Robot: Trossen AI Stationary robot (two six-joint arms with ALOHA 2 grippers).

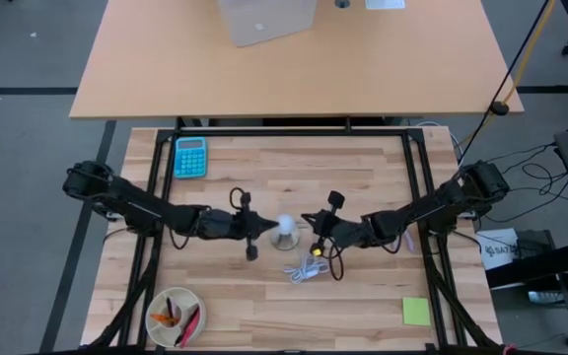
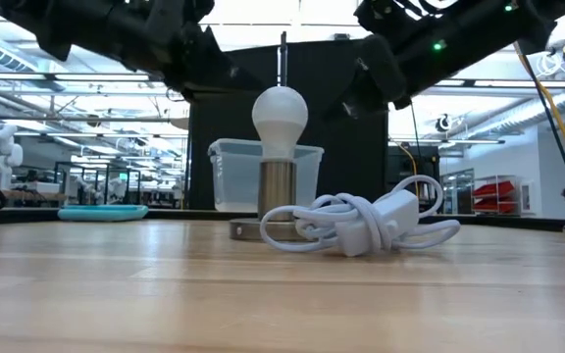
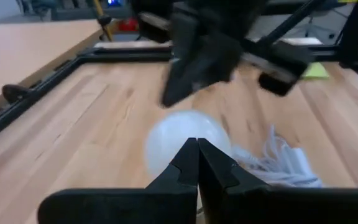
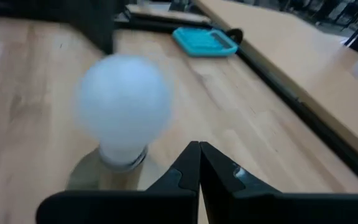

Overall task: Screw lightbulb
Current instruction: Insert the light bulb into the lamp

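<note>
Lightbulb (image 1: 285, 226) stands upright in its socket mid-counter. My left tool (image 1: 254, 227) and right tool (image 1: 314, 229) flank it, both pinched shut, empty. I risk knocking the bulb, or snagging the cable (image 1: 307, 268).

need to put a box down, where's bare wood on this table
Free: the wood between the calculator and the right frame rail, and the front strip between the bowl and the sticky note. Crowded: the middle, with lightbulb, cable and both shut grippers.
</note>
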